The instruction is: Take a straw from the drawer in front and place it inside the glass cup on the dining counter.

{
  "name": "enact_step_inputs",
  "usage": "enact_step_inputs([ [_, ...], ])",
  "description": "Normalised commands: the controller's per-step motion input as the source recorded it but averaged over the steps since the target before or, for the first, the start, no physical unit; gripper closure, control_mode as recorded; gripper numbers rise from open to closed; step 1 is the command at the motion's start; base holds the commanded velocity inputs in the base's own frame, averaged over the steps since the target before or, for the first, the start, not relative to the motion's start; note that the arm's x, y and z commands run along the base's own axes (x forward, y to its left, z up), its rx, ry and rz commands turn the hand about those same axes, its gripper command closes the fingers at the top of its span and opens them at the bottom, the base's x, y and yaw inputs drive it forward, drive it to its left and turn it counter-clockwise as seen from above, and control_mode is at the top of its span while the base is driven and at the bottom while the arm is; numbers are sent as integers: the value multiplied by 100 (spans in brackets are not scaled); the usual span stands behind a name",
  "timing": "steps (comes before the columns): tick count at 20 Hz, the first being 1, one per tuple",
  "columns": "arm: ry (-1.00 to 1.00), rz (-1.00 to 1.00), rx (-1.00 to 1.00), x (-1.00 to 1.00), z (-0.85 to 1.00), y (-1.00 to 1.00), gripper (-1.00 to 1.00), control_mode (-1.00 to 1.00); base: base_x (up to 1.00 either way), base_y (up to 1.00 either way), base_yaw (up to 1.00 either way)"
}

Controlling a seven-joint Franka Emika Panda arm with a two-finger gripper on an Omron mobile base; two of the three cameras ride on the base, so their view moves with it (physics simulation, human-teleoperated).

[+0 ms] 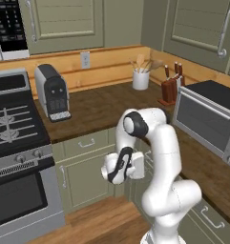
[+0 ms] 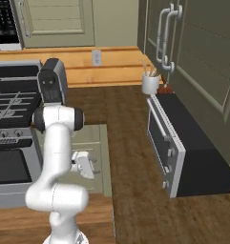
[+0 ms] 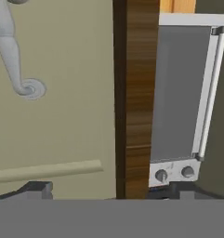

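Observation:
The drawer [image 1: 85,142] is a sage-green front with a small silver bar handle, shut, under the counter ahead, just right of the stove. My gripper [image 1: 140,166] hangs tucked low in front of the cabinets, below counter height and right of that drawer, pointing toward the right-hand cabinets. It also shows beside the white arm in the right base view [image 2: 91,167]. In the hand view the gripper [image 3: 108,190] is open, its dark fingertips [image 3: 36,188] wide apart with nothing between them. The straw, the glass cup and the dining counter are out of view.
A stove [image 1: 14,128] stands at left, with a coffee machine [image 1: 52,93] on the wood counter. A utensil crock [image 1: 141,78] and knife block [image 1: 170,88] sit at the back. A toaster oven [image 1: 207,119] fills the right counter, above another sage-green drawer front [image 1: 209,217]. A cabinet handle [image 3: 13,51] is close.

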Motion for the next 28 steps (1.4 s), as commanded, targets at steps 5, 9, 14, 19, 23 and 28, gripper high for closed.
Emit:
enact_step_inputs([
  [5,0,23,11,4,0,-37,-100,-100,0,0,0],
  [9,2,29,21,14,0,-10,-100,-100,0,0,0],
  [14,8,23,21,39,0,0,-100,-100,0,0,0],
  [19,11,13,10,35,-6,0,-100,-100,0,0,0],
  [23,9,6,1,20,-17,-5,-100,-100,0,0,0],
  [28,7,2,0,5,-20,-13,-100,-100,0,0,0],
])
